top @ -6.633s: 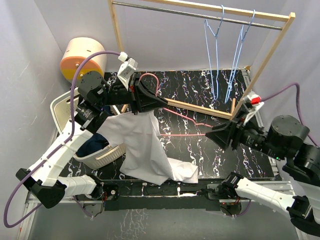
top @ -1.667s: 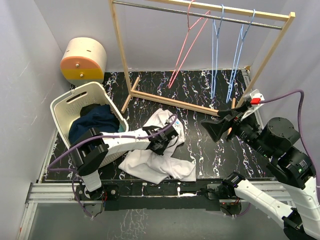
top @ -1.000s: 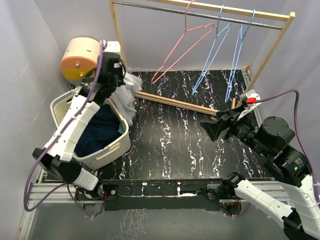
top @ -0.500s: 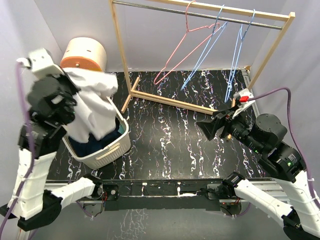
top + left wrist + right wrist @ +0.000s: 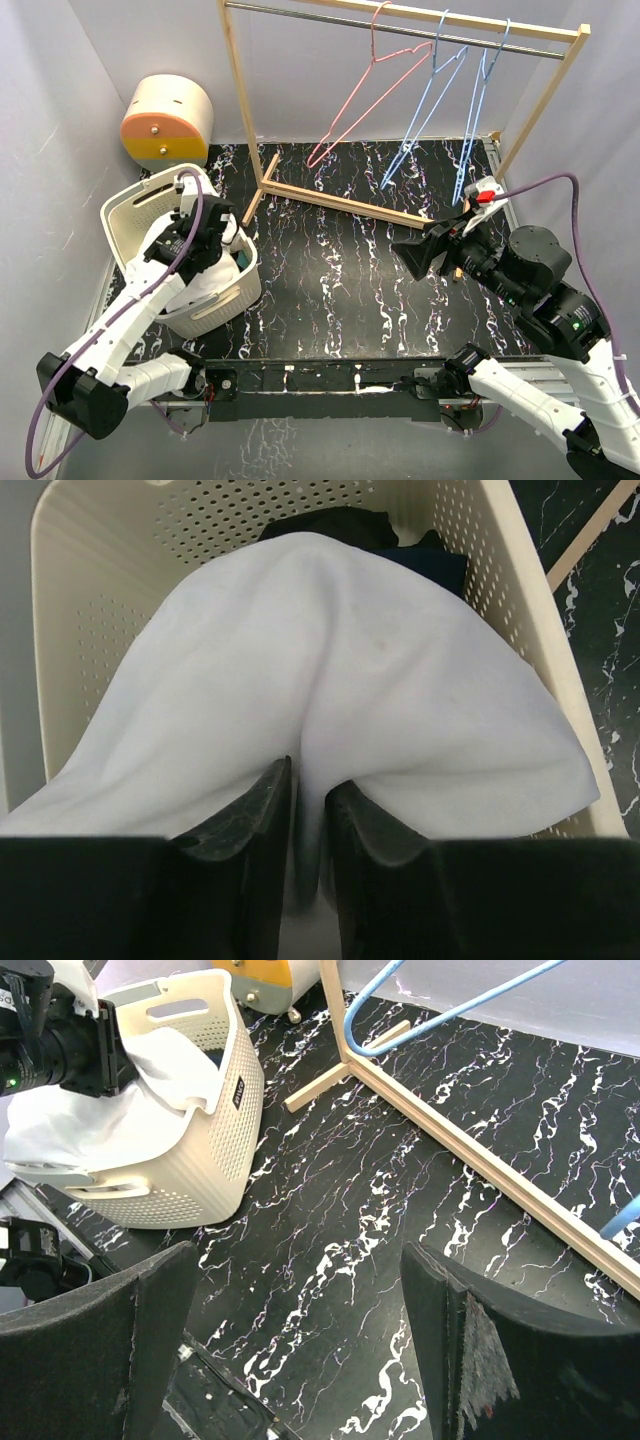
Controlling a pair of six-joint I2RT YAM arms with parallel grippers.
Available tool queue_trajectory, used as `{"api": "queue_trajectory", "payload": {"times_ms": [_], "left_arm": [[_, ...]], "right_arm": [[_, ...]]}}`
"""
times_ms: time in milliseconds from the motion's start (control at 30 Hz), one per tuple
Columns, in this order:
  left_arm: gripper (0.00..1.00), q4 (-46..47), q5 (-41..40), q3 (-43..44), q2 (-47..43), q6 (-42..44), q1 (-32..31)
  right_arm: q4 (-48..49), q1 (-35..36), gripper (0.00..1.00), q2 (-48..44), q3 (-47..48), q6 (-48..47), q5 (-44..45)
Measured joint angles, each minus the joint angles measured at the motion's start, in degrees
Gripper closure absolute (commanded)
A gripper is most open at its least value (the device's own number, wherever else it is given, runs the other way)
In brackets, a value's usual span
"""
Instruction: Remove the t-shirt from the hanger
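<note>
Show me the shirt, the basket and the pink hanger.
shirt (image 5: 380,710): left wrist view, middle of the white cloth.
basket (image 5: 190,1175): right wrist view, its perforated side wall.
pink hanger (image 5: 372,58): top view, its neck below the hook.

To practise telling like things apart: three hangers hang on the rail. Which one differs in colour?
The leftmost hanger: it is pink, the other two hangers blue.

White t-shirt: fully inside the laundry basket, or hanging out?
Fully in: the white t-shirt lies in the basket, pinched between the left fingers.
</note>
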Motion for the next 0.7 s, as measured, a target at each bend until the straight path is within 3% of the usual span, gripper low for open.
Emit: {"api": "queue_trajectory", "payload": {"times_ms": [67, 133, 233, 367, 500, 633, 700], "left_arm": [[0.63, 0.48, 0.92, -0.68, -0.17, -1.86, 0.33], [0.6, 2.29, 2.69, -3.89, 0.37, -4.13, 0.81], [0.34, 1.51, 6.67, -6.88, 4.94, -6.47, 2.38], [0.28, 2.21, 13.53, -6.95, 9.9, -8.66, 6.27], [0.21, 4.74, 23.85, -7.5, 9.66, -10.03, 14.32], [0.04, 5.29, 26.75, -7.41, 9.16, -10.88, 16.68], [0.03, 4.59, 27.26, -6.78, 8.04, -10.84, 16.61]], "right_arm": [[0.17, 0.0, 0.15, 0.15, -0.04, 0.2, -0.02], [0.59, 0.0, 0.15, 0.15, -0.46, 0.42, -0.02], [0.68, 0.02, 0.15, 0.17, -0.72, 0.66, 0.0], [0.92, 0.0, 0.15, 0.17, -0.72, 0.83, -0.02], [1.09, 0.02, 0.14, 0.15, -0.72, 0.81, 0.02], [1.09, 0.0, 0.14, -0.11, -0.72, 0.79, 0.07], [1.09, 0.0, 0.14, -0.35, -0.74, 0.81, 0.07]]}}
